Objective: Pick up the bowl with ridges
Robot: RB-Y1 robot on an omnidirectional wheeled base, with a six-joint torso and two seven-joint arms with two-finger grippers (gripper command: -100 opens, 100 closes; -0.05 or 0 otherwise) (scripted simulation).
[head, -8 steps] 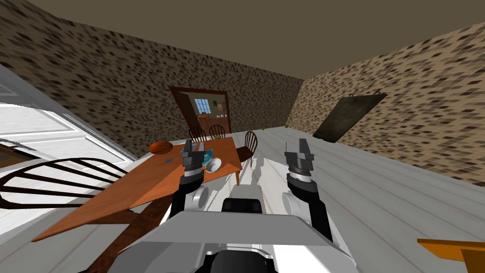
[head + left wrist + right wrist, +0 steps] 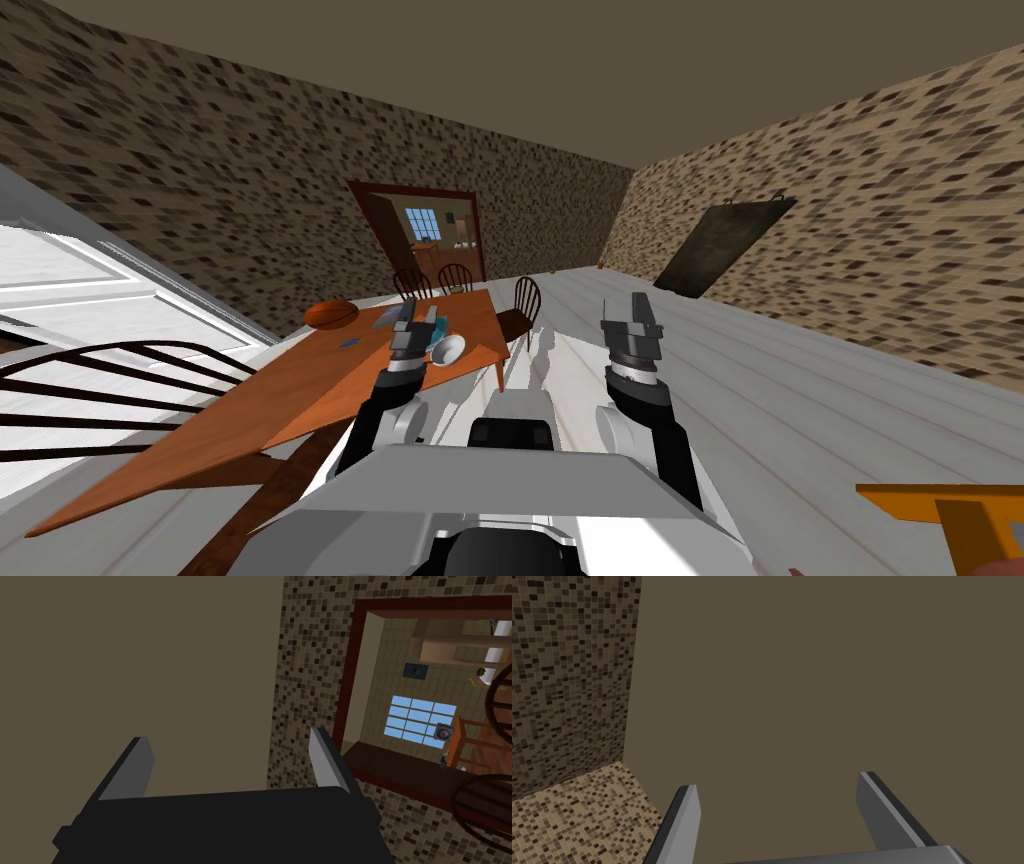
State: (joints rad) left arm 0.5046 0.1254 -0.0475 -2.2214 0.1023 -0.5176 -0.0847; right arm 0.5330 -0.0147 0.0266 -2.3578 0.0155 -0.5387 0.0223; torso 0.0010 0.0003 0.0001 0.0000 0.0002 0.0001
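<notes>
Fingers (image 2: 131, 772) of the left gripper (image 2: 230, 738) stand wide apart and nothing is between them. On the right gripper (image 2: 778, 782) the two fingers are also spread, and they hold nothing.

From the head camera, a white bowl (image 2: 449, 349) lies on the orange-brown wooden table (image 2: 300, 395), near the table's far end and close to the edge that faces the open floor. It is upright, so its pale inside shows. I cannot tell whether its outside has ridges.

The left gripper is raised over the same far end of the table, just beside the bowl and more toward the table's middle. It does not touch the bowl. A blue thing (image 2: 438, 326) sits on the table just behind the bowl, and the gripper partly hides it.

A brown round thing (image 2: 331, 314) rests at the table's far corner, apart from the bowl. Dark wooden chairs (image 2: 523, 303) stand around the table's far end.

The right gripper is raised off to the table's side, over the pale floor (image 2: 800, 400), well apart from the table.
</notes>
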